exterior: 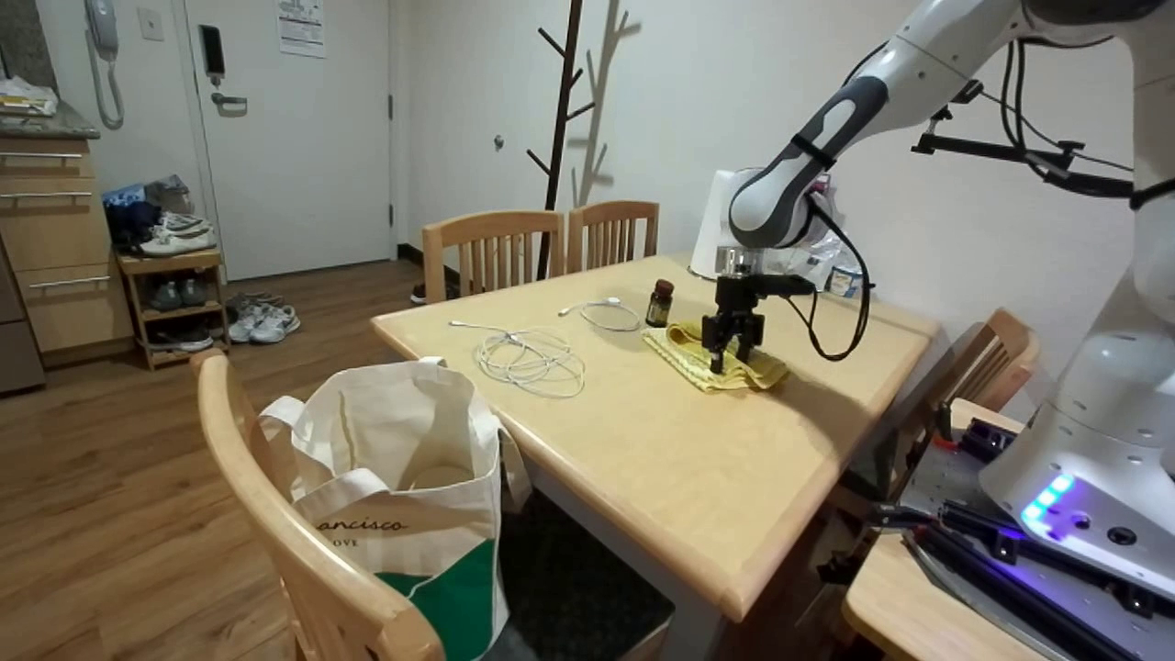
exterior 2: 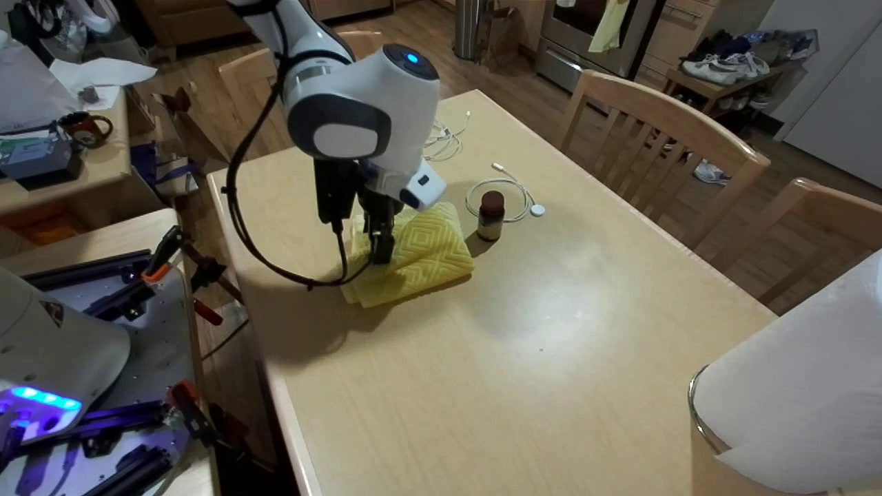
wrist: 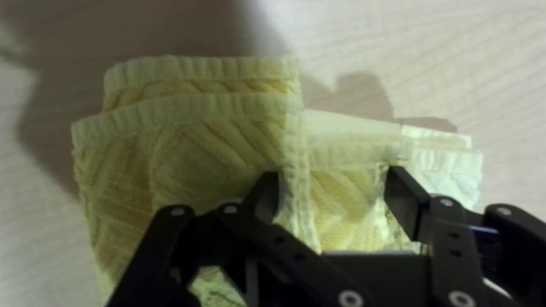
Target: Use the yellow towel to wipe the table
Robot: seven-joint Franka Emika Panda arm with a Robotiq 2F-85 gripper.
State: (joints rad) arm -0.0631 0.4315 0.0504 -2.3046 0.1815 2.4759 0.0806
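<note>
The yellow towel lies folded on the light wooden table, and it also shows in an exterior view. My gripper points down onto the towel, with its fingertips at the cloth. In the wrist view the black fingers stand well apart, with towel fabric between and around them. A raised fold edge runs beside the left finger. The cloth between the fingers does not look squeezed. In an exterior view the arm partly hides the fingers and the towel's far part.
A small brown bottle stands close beside the towel. White cables lie coiled on the table. A paper towel roll stands at one table end. A tote bag and wooden chairs are at the table's edges.
</note>
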